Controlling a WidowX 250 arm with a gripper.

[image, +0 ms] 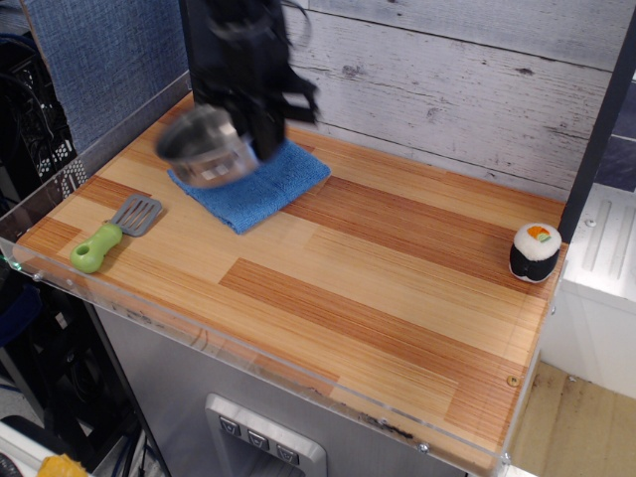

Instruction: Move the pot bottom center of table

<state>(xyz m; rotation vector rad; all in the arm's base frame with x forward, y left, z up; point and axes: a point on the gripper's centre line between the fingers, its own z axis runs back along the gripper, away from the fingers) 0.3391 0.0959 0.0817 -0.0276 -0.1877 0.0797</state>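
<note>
The shiny steel pot point(204, 147) hangs tilted and motion-blurred above the left part of the blue cloth point(253, 183), lifted off it. My black gripper point(260, 137) is shut on the pot's right rim and is blurred as well. The wooden striped table point(368, 278) stretches out below and to the right.
A green-handled spatula point(111, 234) lies near the table's left edge. A sushi toy point(535, 251) stands at the far right edge. A clear acrylic lip runs along the front edge. A white plank wall stands behind.
</note>
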